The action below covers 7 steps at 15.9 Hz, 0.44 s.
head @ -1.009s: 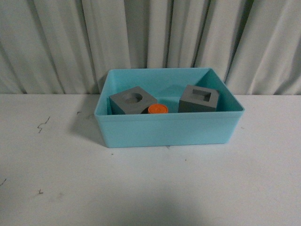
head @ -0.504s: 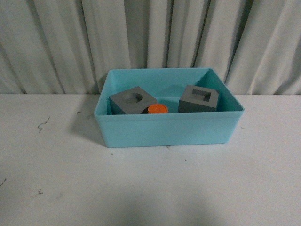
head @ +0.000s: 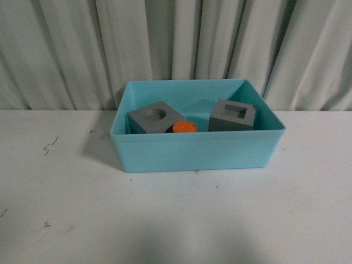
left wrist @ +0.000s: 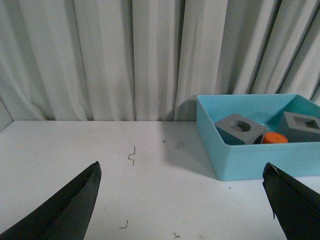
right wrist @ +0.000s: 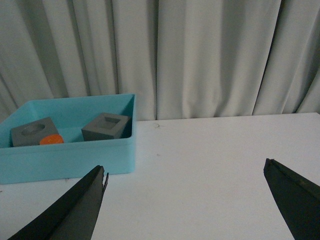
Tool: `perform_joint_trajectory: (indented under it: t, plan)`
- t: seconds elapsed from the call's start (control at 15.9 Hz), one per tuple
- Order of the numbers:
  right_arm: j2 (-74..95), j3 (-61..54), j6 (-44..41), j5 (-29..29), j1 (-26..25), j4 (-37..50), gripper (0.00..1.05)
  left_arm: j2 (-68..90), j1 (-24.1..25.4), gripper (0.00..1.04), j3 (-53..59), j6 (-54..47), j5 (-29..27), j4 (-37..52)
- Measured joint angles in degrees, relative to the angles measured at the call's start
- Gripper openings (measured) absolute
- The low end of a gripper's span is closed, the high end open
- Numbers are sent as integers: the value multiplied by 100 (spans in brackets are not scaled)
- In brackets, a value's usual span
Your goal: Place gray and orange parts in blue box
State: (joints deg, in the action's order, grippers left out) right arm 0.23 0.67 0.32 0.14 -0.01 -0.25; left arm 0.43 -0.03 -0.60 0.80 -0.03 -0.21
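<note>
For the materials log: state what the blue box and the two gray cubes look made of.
Blue box: likely molded plastic, smooth with a faint sheen and a rimmed edge. Cube with round recess and cube with square recess: matte gray, no shine; possibly plastic or printed, hard to tell.

This is looking like a robot test room or lab, not a home. A plain white table [head: 176, 220] is filling the whole lower part of the front view, and small dark scratch marks [head: 50, 145] are showing on it. Long pale curtains [head: 176, 44] are hanging right behind the table and hiding the wall, like a backdrop. The only things sitting here are practice pieces: a blue box [head: 198, 151] holding a gray cube with a round recess [head: 155, 120], a gray cube with a square recess [head: 233, 116] and an orange cylinder [head: 185, 127]. Black gripper fingers [left wrist: 65, 210] are poking into the wrist views.
</note>
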Motion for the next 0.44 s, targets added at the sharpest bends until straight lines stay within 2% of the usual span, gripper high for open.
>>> perform_joint_trajectory:
  t: [0.44]
  plan:
    - [0,2,0,0,0,2,98,0,0,98,0,-2,0,0]
